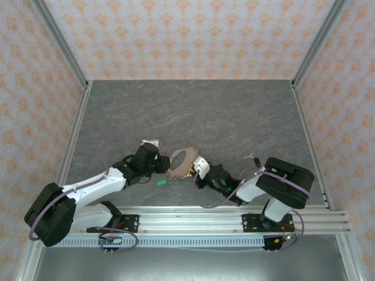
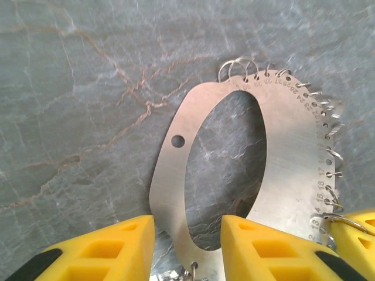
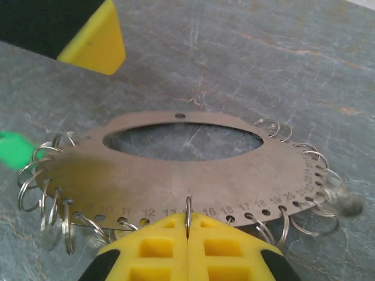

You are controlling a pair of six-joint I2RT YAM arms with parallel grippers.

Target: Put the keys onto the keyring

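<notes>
Threading seems in hand: right claw [image 3: 187,221] pinches a split ring [image 3: 188,212] on the flat silver numbered oval keyring [image 3: 176,170], over the grey surface [image 3: 263,58]. Left claw [image 2: 186,234] gapes near its rim (small green-headed key [image 1: 161,182] lies beside, probably next to fetch).

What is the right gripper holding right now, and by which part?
The right gripper pinches the keyring by a small split ring on its numbered outer edge.

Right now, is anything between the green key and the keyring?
Nothing visible. The green key lies on bare table close beside the keyring. The left tool is open near its rim; the right tool is shut on one of its small rings.
</notes>
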